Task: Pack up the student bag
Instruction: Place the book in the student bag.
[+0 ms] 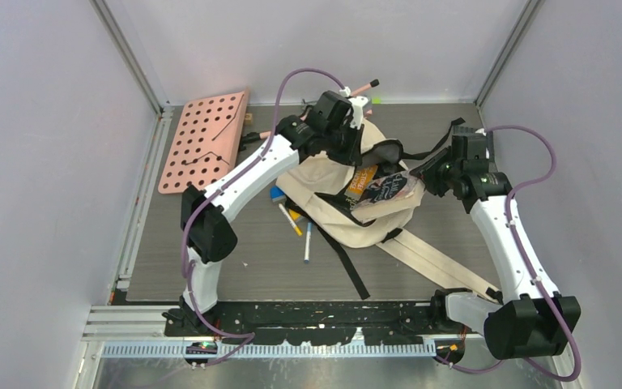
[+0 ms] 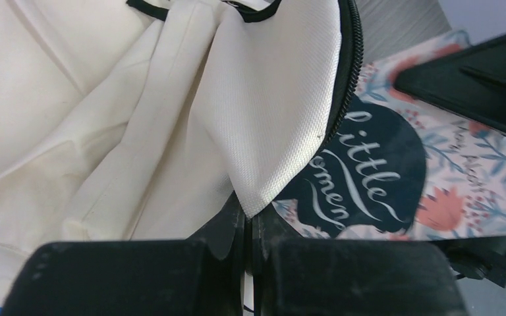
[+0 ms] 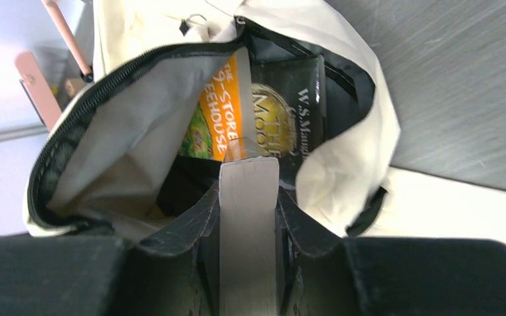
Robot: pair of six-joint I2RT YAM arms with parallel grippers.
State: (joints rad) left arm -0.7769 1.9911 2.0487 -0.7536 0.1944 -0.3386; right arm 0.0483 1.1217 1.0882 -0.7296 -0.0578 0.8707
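Left gripper (image 2: 245, 227): pinches student bag (image 2: 105, 131) flap. Right gripper (image 3: 248, 191): clamps book (image 2: 369, 171) titled "Little Women". Inside: orange cover (image 3: 221, 112) "STORE", dark cover (image 3: 286, 112) "W.S. Maug".

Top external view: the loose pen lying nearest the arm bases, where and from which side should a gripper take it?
Probably mid-barrel, from straight above, jaws closing across the pen: it lies flat on the table, pointing away from the bases, with bare surface on both sides.
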